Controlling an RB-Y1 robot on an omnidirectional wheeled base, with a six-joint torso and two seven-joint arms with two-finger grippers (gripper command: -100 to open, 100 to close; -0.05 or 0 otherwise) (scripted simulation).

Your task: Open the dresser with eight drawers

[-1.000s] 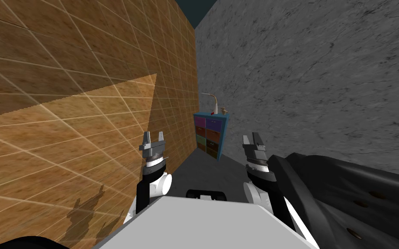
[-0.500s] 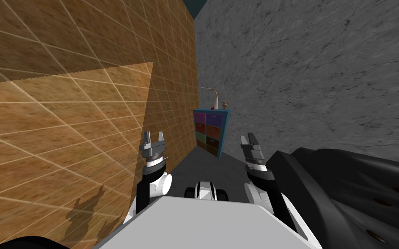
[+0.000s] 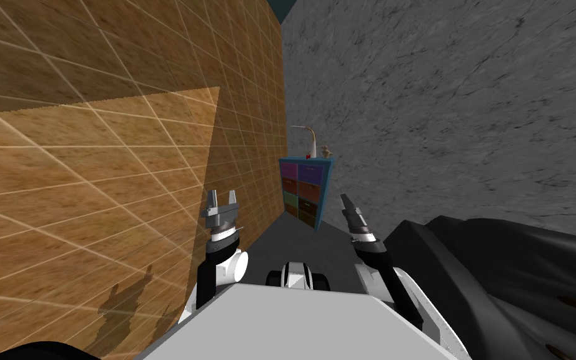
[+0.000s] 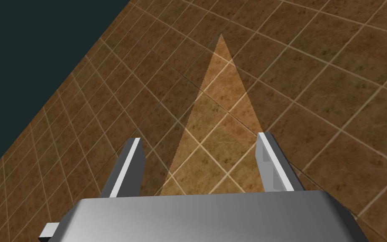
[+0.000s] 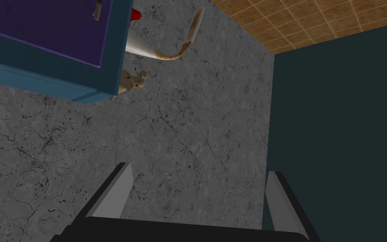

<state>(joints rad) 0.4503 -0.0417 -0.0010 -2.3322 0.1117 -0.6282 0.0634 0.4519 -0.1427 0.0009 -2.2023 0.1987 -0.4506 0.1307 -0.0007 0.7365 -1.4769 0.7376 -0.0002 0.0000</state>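
left gripper (image 3: 220,199) and right gripper (image 3: 347,203) are hovering, fingers spread, well short of the blue dresser with coloured drawers (image 3: 305,190), probably rigid and best pulled by a drawer handle.

- floor (image 3: 280,240): dark grey strip, runs between the brown tiled wall (image 3: 93,156) and the grey mottled wall (image 3: 455,112).
- dresser (image 3: 305,190): stands on the floor at the strip's far end, by the grey wall. Blue carcass, coloured drawer fronts in two columns.
- dresser top carries three things.
- lamp (image 3: 310,136): white base, thin curved neck, upright, around the middle of the top.
- small red item (image 3: 308,155): just beside the lamp base. Can't tell what it is.
- small tan animal figure (image 3: 325,150): at the end of the top nearest the grey wall, apart from the lamp.
- dark bulky furniture (image 3: 499,269): low at the floor's near end, on the grey-wall side. Footing hidden.
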